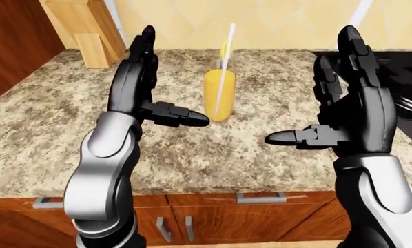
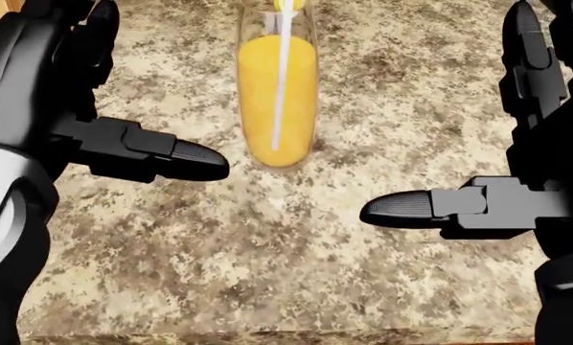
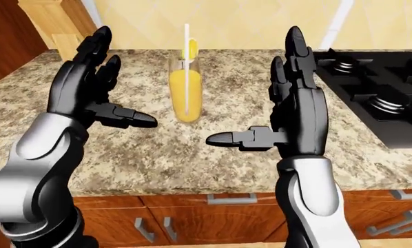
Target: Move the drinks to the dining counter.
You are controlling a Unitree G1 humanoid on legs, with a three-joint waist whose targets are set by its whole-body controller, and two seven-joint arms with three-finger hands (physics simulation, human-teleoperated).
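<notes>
I hold both hands open — left hand, right hand. Juice glass between them: tall, slippery, tippy — grip mid-body.

Your eye views look down and ahead over the arms at the counter; the right-eye one takes in more of the stove. Your head view sits closest, steeply down. All three share the juice glass.

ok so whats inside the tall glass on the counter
The tall clear glass holds orange juice to roughly two-thirds, a white straw standing in it, and a yellow slice at the rim. The left hand's thumb is just beside its base in the left-eye view.
</notes>
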